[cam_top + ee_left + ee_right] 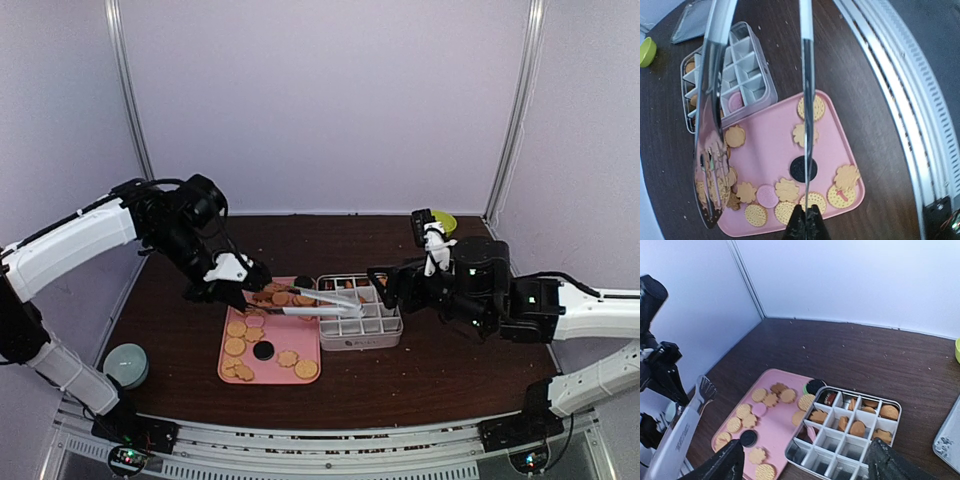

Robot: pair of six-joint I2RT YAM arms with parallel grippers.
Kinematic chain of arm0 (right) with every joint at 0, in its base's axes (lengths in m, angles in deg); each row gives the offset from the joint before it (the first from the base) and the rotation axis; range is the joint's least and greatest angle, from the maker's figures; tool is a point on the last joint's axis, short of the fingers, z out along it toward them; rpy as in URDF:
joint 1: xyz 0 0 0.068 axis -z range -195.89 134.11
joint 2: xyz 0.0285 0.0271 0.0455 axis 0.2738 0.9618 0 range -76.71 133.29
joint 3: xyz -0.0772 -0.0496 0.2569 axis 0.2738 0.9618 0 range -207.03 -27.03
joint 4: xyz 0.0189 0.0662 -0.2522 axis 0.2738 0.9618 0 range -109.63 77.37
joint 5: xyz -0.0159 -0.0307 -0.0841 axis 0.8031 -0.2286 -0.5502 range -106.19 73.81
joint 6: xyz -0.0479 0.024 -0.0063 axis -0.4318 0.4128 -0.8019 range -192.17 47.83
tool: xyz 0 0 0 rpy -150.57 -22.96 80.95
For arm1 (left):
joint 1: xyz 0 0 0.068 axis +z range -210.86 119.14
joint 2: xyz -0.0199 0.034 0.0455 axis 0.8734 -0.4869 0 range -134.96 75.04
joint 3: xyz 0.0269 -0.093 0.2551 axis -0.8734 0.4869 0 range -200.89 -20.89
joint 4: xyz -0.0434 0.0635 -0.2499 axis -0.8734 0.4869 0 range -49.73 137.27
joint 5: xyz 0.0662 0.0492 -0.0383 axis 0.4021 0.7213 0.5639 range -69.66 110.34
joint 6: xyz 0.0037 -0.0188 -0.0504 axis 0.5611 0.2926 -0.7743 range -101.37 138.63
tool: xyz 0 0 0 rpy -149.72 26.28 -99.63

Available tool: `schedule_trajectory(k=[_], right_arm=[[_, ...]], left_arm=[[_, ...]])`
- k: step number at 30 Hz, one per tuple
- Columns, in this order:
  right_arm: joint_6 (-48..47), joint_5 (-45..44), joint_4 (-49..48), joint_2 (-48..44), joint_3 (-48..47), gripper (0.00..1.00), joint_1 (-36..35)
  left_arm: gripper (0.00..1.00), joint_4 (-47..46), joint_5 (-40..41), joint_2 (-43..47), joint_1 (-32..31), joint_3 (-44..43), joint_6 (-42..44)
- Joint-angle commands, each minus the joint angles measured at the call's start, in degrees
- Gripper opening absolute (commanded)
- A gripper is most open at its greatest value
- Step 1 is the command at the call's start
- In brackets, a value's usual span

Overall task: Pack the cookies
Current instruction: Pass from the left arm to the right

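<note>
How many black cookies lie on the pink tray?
2. One black cookie lies near the middle of the pink tray; the other sits at its far corner, beside the compartment box. The tongs may hide more.

Top view: high above and behind both arm bases, facing forward and down, wide enough for the whole table (pixel 450 375). Left wrist view: close, looking out past the left gripper (pixel 805 222) along its tongs (pixel 807 75). Right wrist view: close, looking ahead between the fingers of the right gripper (pixel 807 467). All three share the pink tray (pixel 298 338) and divided box (pixel 360 341) ahead of both grippers
</note>
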Motion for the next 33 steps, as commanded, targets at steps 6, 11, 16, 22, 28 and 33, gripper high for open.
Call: schedule_trajectory(k=[6, 11, 16, 22, 28, 33], right_arm=[[-6.49, 14.53, -16.98, -0.09, 1.92, 0.92, 0.99], [-4.91, 25.01, -19.66, 7.69, -5.35, 0.92, 2.36], [-1.04, 33.95, -25.95, 14.97, -9.68, 0.9, 3.64], [2.5, 40.43, -31.02, 18.85, -14.16, 0.87, 6.15], [3.68, 48.59, -27.05, 19.29, -18.81, 0.83, 9.26], [2.31, 55.7, -20.26, 20.71, -23.36, 0.82, 10.07]], left_arm=[[0.0, 2.83, -36.44, 2.7, 13.46, -2.46, -16.2], [0.0, 1.66, -43.83, 2.83, 13.5, -3.32, -21.79], [0.0, 1.33, -46.47, 3.05, 13.55, -3.56, -23.06], [0.0, 1.41, -46.65, 3.15, 13.54, -1.56, -23.05], [0.0, 1.49, -44.98, 3.62, 13.51, 0.12, -21.95], [0.0, 1.5, -43.85, 3.59, 13.54, 1.11, -21.46]])
